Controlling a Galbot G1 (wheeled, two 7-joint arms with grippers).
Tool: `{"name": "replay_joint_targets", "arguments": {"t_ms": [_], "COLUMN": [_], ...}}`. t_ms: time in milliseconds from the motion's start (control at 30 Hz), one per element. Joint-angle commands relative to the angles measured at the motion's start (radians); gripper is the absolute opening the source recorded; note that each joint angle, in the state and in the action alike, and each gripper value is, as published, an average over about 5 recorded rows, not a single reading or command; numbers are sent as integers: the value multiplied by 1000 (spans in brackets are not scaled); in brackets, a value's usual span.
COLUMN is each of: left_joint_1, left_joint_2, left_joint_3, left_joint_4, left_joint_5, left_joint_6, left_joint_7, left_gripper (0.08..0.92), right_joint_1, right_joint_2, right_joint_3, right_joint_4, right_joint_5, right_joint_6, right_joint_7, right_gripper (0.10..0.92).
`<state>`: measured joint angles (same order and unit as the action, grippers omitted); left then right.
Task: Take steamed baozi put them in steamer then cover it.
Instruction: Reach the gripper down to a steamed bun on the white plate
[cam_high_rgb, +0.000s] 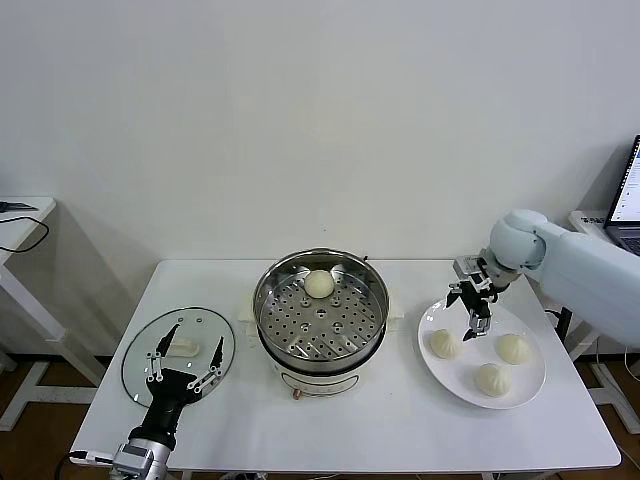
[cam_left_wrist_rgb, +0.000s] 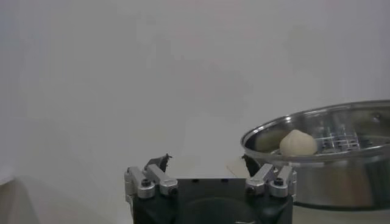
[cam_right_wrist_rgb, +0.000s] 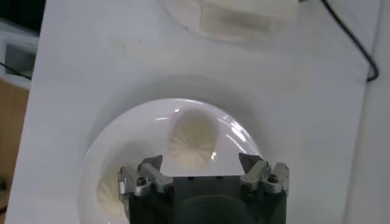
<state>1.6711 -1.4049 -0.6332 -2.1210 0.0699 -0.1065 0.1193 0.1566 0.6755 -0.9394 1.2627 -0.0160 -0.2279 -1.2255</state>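
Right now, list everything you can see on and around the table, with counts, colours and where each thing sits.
Round cream-white steamed baozi: four; one in the steamer, three on the plate.
Shiny stainless-steel steamer: one, table centre.
Round transparent glass cover: one, cream-white handle, flat on the table's left.
Flat white plate: one, table's right.
White table: one.
Laptop: one, far right edge.
Left gripper: fingers open, over the cover.
Right gripper: fingers open, above the plate, by the left baozi.

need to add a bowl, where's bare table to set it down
Bare table runs along the near edge, from the steamer across to the plate. Far-left corner behind the cover is free too. The plate side is crowded: three baozi, right gripper above.
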Motion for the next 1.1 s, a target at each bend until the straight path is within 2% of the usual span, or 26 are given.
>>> {"name": "replay_joint_targets", "arguments": {"t_ms": [33,533,1100], "left_joint_1": [-3,-2,-5], "left_joint_2": [1,0,1], "left_joint_3": [2,2,0], "left_joint_4": [8,15,22], "left_joint_5": [0,1,1], "left_joint_6": [2,0,-2], "left_joint_7": [0,1,2], "left_gripper": [823,823,823], "right_joint_1": [-124,-175,-185], "right_joint_2": [3,57,79], "right_joint_3": [72,125,136], "right_joint_4": [-38,-82,-101], "right_joint_5": [-37,-51,-78], "right_joint_6": [-34,-33,-27], "right_joint_7": [25,88,86], "right_gripper": [823,823,819]}}
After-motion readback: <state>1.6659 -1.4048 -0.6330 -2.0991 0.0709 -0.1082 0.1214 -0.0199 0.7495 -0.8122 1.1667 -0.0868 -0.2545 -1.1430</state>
